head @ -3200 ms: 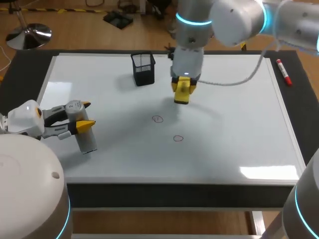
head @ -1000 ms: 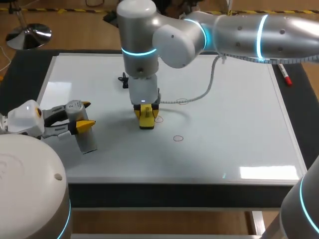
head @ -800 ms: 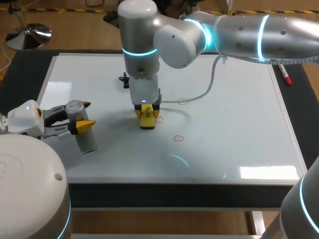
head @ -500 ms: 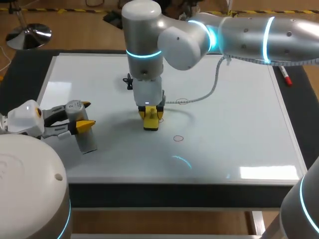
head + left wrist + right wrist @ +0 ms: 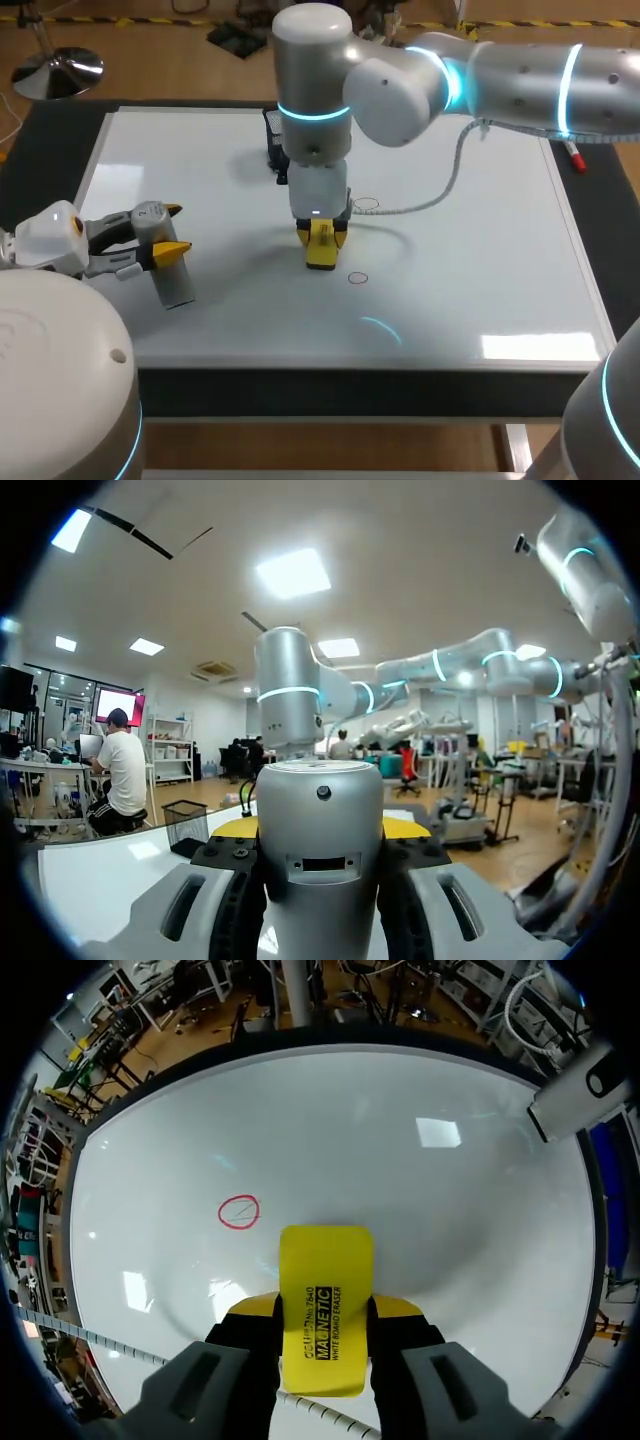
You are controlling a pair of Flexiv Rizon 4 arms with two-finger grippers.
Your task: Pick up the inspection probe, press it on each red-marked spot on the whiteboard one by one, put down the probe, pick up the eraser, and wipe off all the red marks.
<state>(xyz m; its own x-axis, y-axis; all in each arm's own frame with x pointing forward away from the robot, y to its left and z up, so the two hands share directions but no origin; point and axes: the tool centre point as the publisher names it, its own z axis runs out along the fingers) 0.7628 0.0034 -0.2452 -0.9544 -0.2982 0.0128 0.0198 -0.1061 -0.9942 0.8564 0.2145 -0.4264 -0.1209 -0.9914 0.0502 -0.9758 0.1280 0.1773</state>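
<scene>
Eraser (image 5: 325,1270), yellow, clamped between both fingers of the right hand (image 5: 321,240), low over the whiteboard (image 5: 480,250) near its middle. Contact with the surface impossible to judge from either view. Patch of board directly under the eraser hidden, and the eraser's printed face in full view between the fingers in the right wrist view. Black mesh pen cup (image 5: 273,140) mostly masked behind the right arm, only a sliver of one side on show.

One red mark (image 5: 358,278), a small circle, near the eraser on the side toward the board's front edge, apart from it. A second red ring (image 5: 366,204) farther back, just beside the hand's wrist.

Right arm in from the right, reaching past the middle, last link upright, hand pointing straight down at the board.

Left hand (image 5: 168,231) closed on the inspection probe (image 5: 175,282), a pale grey cylinder, yellow tips on either side of it, near the board's left edge. Lower end on or just over the board, hard to tell which. In the left wrist view, probe filling the gap between the fingers and blocking much of what lies ahead. Left arm low, hand roughly level, pointing toward the board's middle.

Red marker pen (image 5: 572,150) lying on the dark bench (image 5: 610,190) off the board's far right corner.
</scene>
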